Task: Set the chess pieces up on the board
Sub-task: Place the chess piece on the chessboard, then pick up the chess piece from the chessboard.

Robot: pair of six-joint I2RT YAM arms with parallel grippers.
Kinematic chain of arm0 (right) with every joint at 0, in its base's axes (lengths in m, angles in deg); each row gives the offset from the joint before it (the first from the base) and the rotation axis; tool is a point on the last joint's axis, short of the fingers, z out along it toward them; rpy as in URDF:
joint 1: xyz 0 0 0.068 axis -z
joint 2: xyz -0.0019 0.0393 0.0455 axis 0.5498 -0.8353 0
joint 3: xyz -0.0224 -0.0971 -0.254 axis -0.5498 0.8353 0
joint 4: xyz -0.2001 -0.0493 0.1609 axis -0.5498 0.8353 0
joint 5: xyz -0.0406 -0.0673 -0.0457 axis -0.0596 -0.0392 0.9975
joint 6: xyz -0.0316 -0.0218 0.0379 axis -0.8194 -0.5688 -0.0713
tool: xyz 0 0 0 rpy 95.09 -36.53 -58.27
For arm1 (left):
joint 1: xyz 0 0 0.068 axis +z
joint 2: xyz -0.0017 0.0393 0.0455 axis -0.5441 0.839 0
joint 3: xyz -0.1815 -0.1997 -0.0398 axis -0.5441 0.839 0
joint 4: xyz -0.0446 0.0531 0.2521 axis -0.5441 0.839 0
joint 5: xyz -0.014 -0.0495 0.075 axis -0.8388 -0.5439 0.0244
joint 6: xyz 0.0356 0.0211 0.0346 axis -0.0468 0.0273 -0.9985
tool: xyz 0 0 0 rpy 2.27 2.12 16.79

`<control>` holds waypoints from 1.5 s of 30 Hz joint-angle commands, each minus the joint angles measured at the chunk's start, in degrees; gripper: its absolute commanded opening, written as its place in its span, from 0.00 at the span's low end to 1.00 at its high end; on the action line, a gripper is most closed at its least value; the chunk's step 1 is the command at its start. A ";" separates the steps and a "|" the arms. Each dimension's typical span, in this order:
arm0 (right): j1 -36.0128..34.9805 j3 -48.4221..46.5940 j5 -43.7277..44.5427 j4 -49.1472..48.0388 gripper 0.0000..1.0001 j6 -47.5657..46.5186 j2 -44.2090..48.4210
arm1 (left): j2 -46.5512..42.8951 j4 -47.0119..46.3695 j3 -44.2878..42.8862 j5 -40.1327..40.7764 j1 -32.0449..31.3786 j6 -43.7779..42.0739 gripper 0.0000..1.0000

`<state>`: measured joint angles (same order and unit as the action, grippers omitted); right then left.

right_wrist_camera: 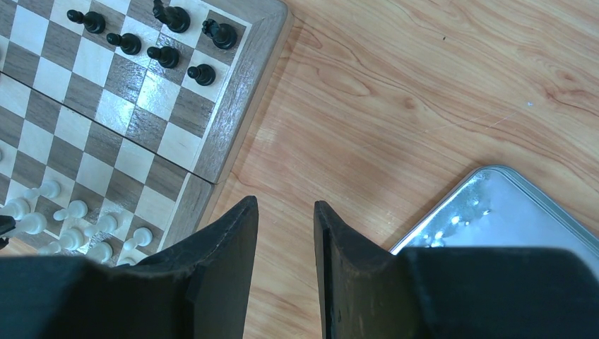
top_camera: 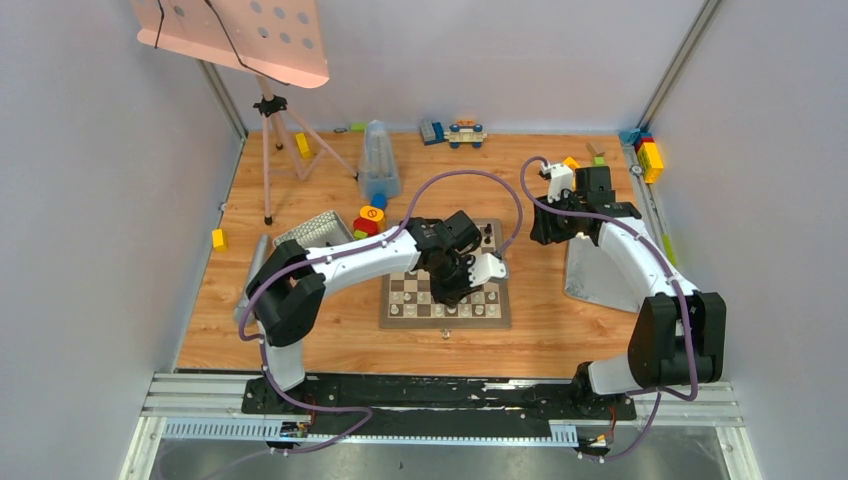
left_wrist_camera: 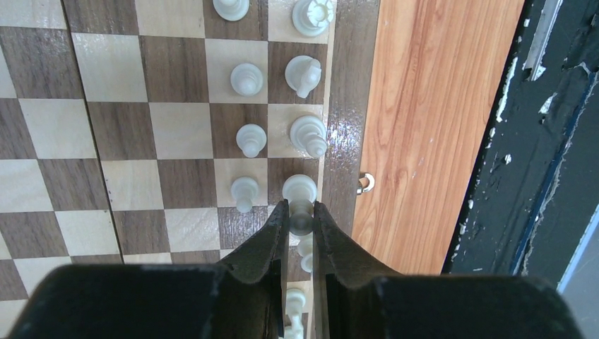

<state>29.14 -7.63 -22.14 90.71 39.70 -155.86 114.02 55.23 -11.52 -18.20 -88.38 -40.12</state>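
The board (top_camera: 400,318) lies mid-table, and its brown border (left_wrist_camera: 347,106) runs down the left wrist view. White chess pieces (left_wrist_camera: 246,78) stand in two rows along that edge. My left gripper (left_wrist_camera: 301,210) hangs low over the last row, shut on a white piece (left_wrist_camera: 300,192) that stands on a dark edge square. More white pieces show below, between the fingers. Black pieces (right_wrist_camera: 164,55) stand at the board's far corner and white ones (right_wrist_camera: 70,212) at its near corner. My right gripper (right_wrist_camera: 286,206) is open over bare wood beside the board, with nothing in it.
A grey metal tray (right_wrist_camera: 508,212) lies right of the board, under the right arm (top_camera: 620,250). Toy blocks (top_camera: 368,220), a mesh basket (top_camera: 305,232), a clear container (top_camera: 378,165) and a tripod stand (top_camera: 270,150) occupy the back left. A small hook (left_wrist_camera: 364,183) projects from the board's edge.
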 commanded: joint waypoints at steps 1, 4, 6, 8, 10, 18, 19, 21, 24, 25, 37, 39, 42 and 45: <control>-0.17 -2.24 -1.04 -0.62 0.36 -0.92 -0.22 | 0.41 -1.99 0.79 -1.38 -0.37 -0.45 0.16; -0.19 -2.24 -0.98 -0.59 0.36 -0.92 -0.29 | 0.59 -2.12 0.97 -1.46 -0.33 -0.37 0.18; -0.15 -2.33 -0.98 -0.60 0.36 -0.92 -0.41 | 0.69 -2.24 1.02 -1.52 -0.38 -0.28 0.19; -0.18 -2.37 -0.98 -0.52 0.36 -0.84 -0.38 | 0.80 -2.56 1.14 -1.42 -0.39 -0.19 0.22; -0.19 -2.33 -1.06 -0.51 0.36 -0.89 -0.38 | 0.83 -2.90 1.23 -1.14 -0.47 -0.08 0.26; -0.15 -2.33 -0.99 -0.35 0.36 -0.92 -0.38 | -3.13 -1.90 0.88 0.48 -0.39 -0.27 0.50; -0.18 -2.37 -1.02 -0.41 0.36 -0.92 -0.33 | -3.83 -1.46 0.73 0.84 -0.15 -0.48 0.53; -0.14 -2.33 -1.09 -0.43 0.36 -0.92 -0.33 | -5.90 -1.10 0.46 1.73 0.82 -0.53 0.55; -0.16 -2.33 -1.13 -0.35 0.36 -0.85 -0.13 | -8.88 -0.89 -0.01 2.26 3.80 0.49 0.55; -0.17 -2.43 -1.15 -0.37 0.36 -0.81 -0.12 | -9.21 -0.78 -0.19 2.70 5.58 0.79 0.55; -0.24 -2.58 -1.28 -0.30 0.36 -0.65 -0.64 | -4.96 2.31 -3.43 12.56 15.71 6.33 0.57; -0.26 -2.59 -1.24 -0.23 0.36 -0.63 -0.76 | -3.84 2.62 -3.53 12.07 15.78 6.70 0.57; -0.27 -2.59 -1.24 -0.25 0.36 -0.66 -0.82 | -2.15 3.31 -3.79 11.08 15.93 6.77 0.57; -0.27 -2.57 -1.24 -0.23 0.36 -0.66 -0.82 | -0.22 3.72 -3.91 10.48 15.95 6.68 0.55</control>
<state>29.14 -7.89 -22.56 91.13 39.64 -156.56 112.05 57.59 -13.09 -6.33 -72.38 -34.88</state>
